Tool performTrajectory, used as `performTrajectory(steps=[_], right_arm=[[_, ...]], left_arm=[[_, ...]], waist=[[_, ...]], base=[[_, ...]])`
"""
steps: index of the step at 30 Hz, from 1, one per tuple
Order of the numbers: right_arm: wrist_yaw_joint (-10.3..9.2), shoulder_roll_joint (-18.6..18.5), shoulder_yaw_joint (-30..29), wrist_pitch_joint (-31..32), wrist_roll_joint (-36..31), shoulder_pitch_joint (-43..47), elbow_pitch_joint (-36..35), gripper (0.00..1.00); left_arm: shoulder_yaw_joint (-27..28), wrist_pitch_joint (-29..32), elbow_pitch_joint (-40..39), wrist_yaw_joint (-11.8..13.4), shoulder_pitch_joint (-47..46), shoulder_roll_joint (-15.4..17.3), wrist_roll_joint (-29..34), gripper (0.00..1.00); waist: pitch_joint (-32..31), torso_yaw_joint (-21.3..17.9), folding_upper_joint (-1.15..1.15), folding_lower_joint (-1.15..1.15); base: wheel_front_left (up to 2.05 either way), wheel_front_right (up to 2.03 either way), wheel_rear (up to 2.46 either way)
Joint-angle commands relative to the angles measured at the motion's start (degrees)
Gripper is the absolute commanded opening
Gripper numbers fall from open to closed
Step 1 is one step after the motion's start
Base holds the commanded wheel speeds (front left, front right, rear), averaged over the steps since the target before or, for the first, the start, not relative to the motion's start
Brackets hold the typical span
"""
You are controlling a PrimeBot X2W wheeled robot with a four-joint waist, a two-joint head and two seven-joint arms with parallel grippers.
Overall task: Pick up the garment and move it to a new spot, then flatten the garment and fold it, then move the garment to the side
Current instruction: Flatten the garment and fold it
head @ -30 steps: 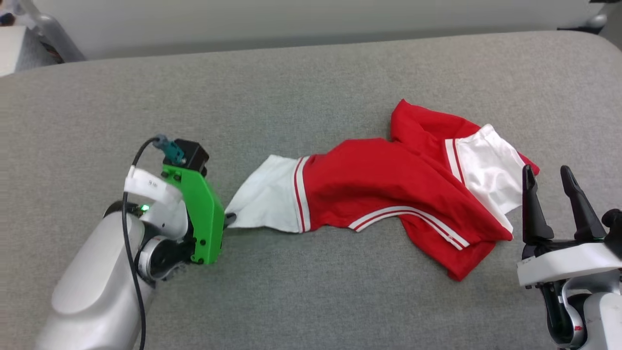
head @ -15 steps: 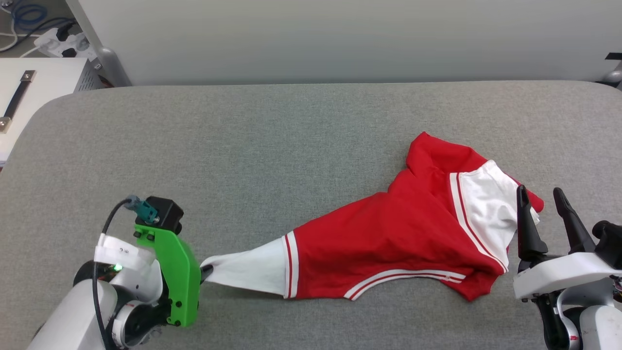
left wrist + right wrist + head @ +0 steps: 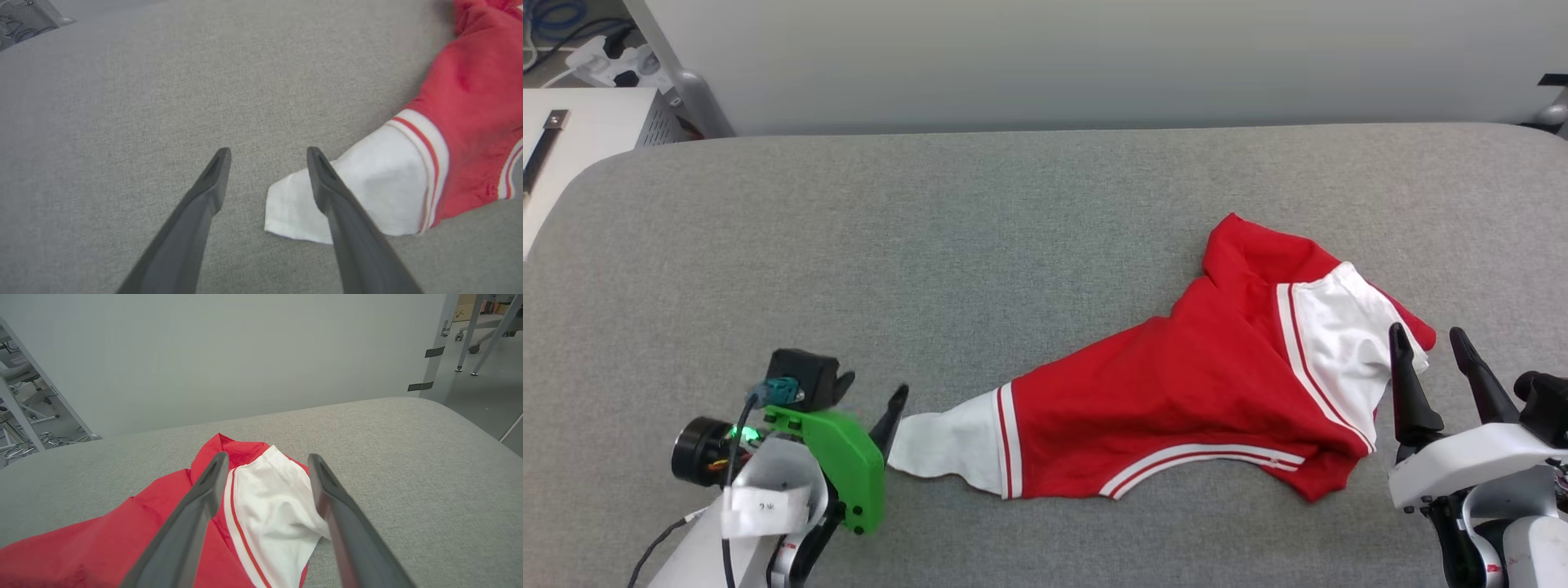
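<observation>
While the garment (image 3: 1176,400) lies stretched out along the right half of the grey padded bench (image 3: 931,245), both arms sit low at the near edge, one at each end of it. It is a red shirt with white sleeves and red-and-white striped trim, rumpled and partly folded over itself at its right end, where a red flap stands up in a peak.

One white sleeve (image 3: 939,445) tapers toward the left gripper (image 3: 874,385), its tip lying flat on the bench. That gripper is wide open and holds nothing. In the left wrist view the left gripper (image 3: 269,151) has the white sleeve's tip in view between its two dark fingers, and the sleeve (image 3: 380,192) lies under or just behind one finger; whether that finger touches the cloth I cannot tell, though it seems to pass just above it. A green bracket (image 3: 845,457) sits on that wrist.

The right gripper (image 3: 1427,331) is also open and empty, fingers pointing away from the robot, just beside the garment's right end. In the right wrist view the right gripper (image 3: 268,456) frames the other white sleeve (image 3: 273,506), which lies crumpled on top of the red body, edged by a thin red stripe. A plain pale wall (image 3: 1094,57) runs behind the bench.
</observation>
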Motion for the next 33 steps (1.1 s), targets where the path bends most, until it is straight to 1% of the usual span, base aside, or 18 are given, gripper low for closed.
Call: performTrajectory(steps=[1,3,6,8,9,11,14,16,19,23,27,30,33], right_arm=[[-0.05,-0.38,-0.08,0.41,-0.22,0.83,-0.07,1.0],[-0.05,-0.88,0.05,1.17,-0.2,1.04,-0.22,1.0],[-0.05,-1.91,0.78,3.08,0.09,1.34,-0.57,1.0],[-0.05,-2.71,1.4,5.06,0.49,1.47,-0.95,1.0],[-0.05,-3.31,1.85,6.62,0.73,1.63,-1.13,1.0],[-0.05,-4.43,2.6,9.42,1.24,1.83,-1.61,1.0],[-0.05,-6.95,4.82,16.7,3.02,2.25,-2.34,1.0],[-0.05,-8.81,5.84,21.11,4.2,2.07,-3.26,1.0],[-0.05,-11.37,7.23,29.27,6.02,1.55,-3.47,1.0],[-0.05,-13.19,8.05,40.56,6.96,0.41,-2.28,1.0],[-0.05,-14.12,9.4,46.02,7.29,-1.41,-1.53,1.0],[-0.05,-14.37,10.35,47.35,7.3,-2.37,-0.34,1.0],[-0.05,-14.84,11.75,47.39,6.61,-3.01,0.98,1.0]], left_arm=[[0.58,-3.7,0.2,0.7,-1.25,-0.71,1.11,1.0],[1.19,-10.22,0.37,1.19,-1.43,-1.68,2.39,1.0],[1.67,-20.17,-0.21,0.87,-0.82,-3.16,3.58,1.0],[2.51,-25.29,-0.66,1.11,0.2,-4.25,3.67,1.0],[3.11,-26.67,-1.01,1.38,0.84,-4.9,3.72,1.0],[4.1,-27.76,-2.06,1.88,1.89,-5.84,4.35,1.0],[6.75,-28.12,-5.34,2.51,3.95,-8.15,5.57,1.0],[8.85,-28.14,-7.2,2.42,5.56,-9.81,6.27,1.0],[11.18,-28.16,-8.71,1.38,7.14,-12.02,7.92,1.0],[12.61,-28.16,-8.93,-0.87,7.63,-13.98,10.25,1.0],[13.84,-28.17,-8.6,-2.43,7.11,-15.51,11.87,1.0],[14.5,-28.17,-8.25,-3.33,6.79,-16.47,12.76,1.0],[15.14,-28.17,-7.83,-4.07,6.63,-17.24,13.5,1.0]], waist=[[-0.44,0.64,0.0,0.0],[-0.87,1.23,0.0,0.0],[-1.44,2.05,0.0,0.0],[-1.71,2.6,0.0,0.0],[-1.87,2.98,0.0,0.0],[-1.91,3.58,0.0,0.0],[-1.72,4.54,0.0,0.0],[-1.39,5.11,0.0,0.0],[-0.88,6.0,0.0,0.0],[-0.24,7.13,0.0,0.0],[0.54,8.15,0.0,0.0],[0.99,8.86,0.0,0.0],[1.35,9.34,0.0,0.0]], base=[[0.0,0.0,0.0],[0.0,0.0,0.0],[0.0,0.0,0.0],[0.0,0.0,0.0],[0.0,0.0,0.0],[0.0,0.0,0.0],[0.0,0.0,0.0],[0.0,0.0,0.0],[0.0,0.0,0.0],[0.0,0.0,0.0],[0.0,0.0,0.0],[0.0,0.0,0.0],[0.0,0.0,0.0]])
